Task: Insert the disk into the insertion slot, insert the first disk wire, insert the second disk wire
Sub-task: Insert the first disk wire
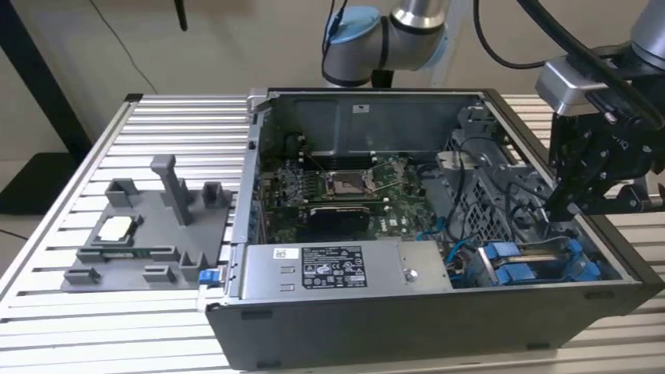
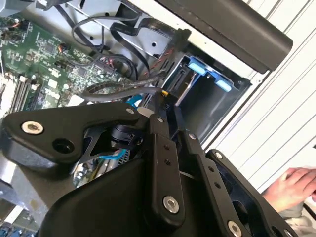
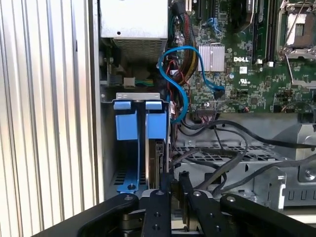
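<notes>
A robotics lab is indicated: an opened computer case (image 1: 437,312) is set on a slotted aluminium table (image 1: 167,125), a grey fixture plate (image 1: 156,214) beside it, a robot arm (image 1: 406,31) seen behind.

The black pincer (image 2: 164,102) has its tip at the mouth of the drive bay (image 2: 207,106), where a blue carrier (image 2: 198,65) sits. A black wire (image 2: 116,88) runs to the tip and ends at a small yellow spot, perhaps a plug. Beyond lies the green motherboard (image 2: 42,54). A person's hand (image 2: 292,185) shows over the ribbed table (image 2: 281,113).
</notes>
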{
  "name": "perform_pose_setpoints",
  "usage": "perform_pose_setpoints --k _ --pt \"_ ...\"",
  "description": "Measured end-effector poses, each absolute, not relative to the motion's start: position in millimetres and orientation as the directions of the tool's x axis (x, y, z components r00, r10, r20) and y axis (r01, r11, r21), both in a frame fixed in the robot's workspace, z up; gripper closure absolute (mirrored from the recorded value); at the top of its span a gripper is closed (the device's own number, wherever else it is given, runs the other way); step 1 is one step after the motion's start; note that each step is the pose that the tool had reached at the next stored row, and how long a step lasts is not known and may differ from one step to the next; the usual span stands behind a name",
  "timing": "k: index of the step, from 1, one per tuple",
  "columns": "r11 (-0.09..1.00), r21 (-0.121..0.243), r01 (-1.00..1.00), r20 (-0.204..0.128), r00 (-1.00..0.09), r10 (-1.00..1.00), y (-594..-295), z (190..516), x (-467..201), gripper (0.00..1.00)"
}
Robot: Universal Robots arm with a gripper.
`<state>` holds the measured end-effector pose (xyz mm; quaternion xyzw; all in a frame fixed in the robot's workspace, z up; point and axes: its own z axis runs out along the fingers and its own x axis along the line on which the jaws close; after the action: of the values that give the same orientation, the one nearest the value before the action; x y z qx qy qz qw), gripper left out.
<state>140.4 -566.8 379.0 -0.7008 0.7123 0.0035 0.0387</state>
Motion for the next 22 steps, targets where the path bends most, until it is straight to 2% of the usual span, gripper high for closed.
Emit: perform_pose_setpoints --k 6,13,22 --pt "0.017 -0.033 -0.999 -0.057 -0.016 -0.998 -567 378 142 0.81" --pt "0.017 0.014 -1.0 -0.041 -0.018 -0.999 -567 376 150 0.81" --pt "0.017 0.02 -1.0 -0.041 -0.018 -0.999 -568 361 157 0.81"
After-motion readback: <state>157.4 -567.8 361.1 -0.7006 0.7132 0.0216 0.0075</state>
